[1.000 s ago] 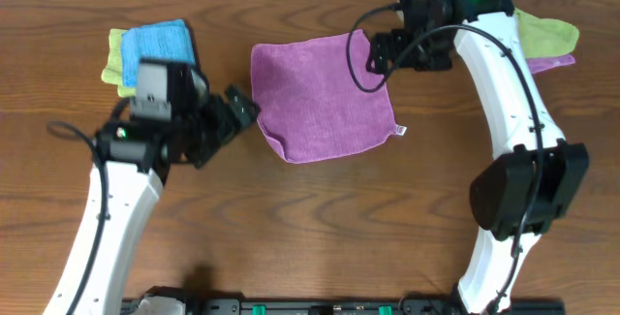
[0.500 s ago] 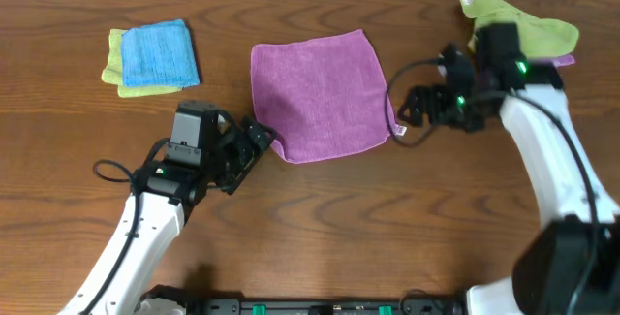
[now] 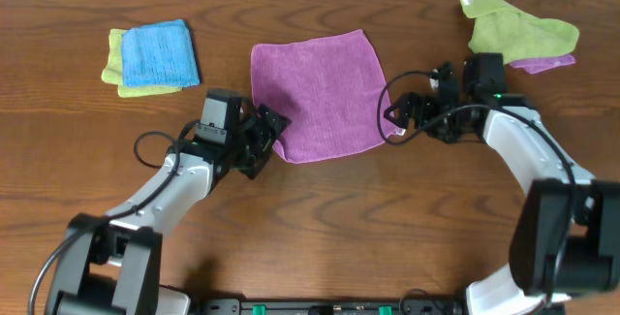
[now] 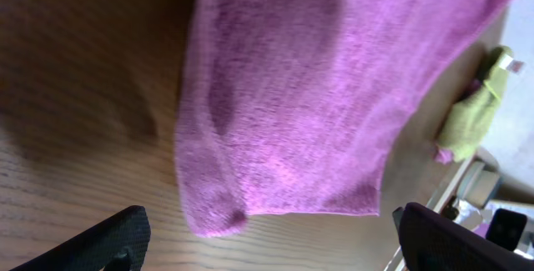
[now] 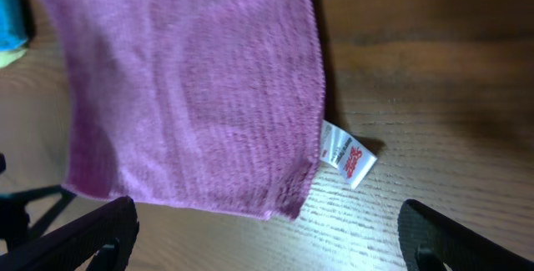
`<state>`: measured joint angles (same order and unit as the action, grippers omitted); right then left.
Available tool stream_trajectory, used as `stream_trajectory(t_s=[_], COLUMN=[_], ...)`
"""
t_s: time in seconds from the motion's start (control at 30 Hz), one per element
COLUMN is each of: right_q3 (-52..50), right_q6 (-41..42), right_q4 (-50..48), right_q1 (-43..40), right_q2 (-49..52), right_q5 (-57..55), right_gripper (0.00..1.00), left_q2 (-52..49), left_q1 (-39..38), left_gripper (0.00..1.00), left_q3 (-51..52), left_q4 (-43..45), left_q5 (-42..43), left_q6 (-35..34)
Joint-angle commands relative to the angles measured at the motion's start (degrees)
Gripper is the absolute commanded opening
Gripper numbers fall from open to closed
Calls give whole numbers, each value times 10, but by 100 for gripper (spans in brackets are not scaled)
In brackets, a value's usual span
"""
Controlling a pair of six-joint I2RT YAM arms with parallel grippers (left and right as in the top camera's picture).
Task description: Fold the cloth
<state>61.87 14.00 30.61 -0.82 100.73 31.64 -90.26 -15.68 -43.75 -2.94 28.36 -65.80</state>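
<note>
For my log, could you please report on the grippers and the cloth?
Left gripper open at near-left corner of cloth. Right gripper open at near-right corner, by white tag. Cloth flat, unfolded. Blue cloth, green cloth well aside.

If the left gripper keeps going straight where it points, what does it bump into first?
The purple cloth: its near corner lies right ahead of the left gripper, between the open fingers. Height is hard to judge, so the fingers might skim over it.
</note>
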Motion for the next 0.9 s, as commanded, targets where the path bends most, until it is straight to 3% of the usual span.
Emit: stream_trajectory(t_s=[0.0, 0.5, 0.6, 0.87], right_q3=[-2, -2, -2, -3], right_q6=[47, 103, 109, 113], right_q4=[-12, -52, -54, -52], right_q1=[9, 53, 59, 62], right_q2=[25, 44, 44, 45], right_q5=[14, -7, -16, -30], right_gripper=[99, 97, 96, 97], left_q2=[-18, -68, -69, -69], left_q1=[-2, -21, -23, -38], left_gripper=[96, 100, 89, 84], left_q3=[1, 1, 1, 1], left_q4=[1, 52, 52, 52], left_q5=[9, 4, -1, -18], left_q6=[-7, -46, -46, -52])
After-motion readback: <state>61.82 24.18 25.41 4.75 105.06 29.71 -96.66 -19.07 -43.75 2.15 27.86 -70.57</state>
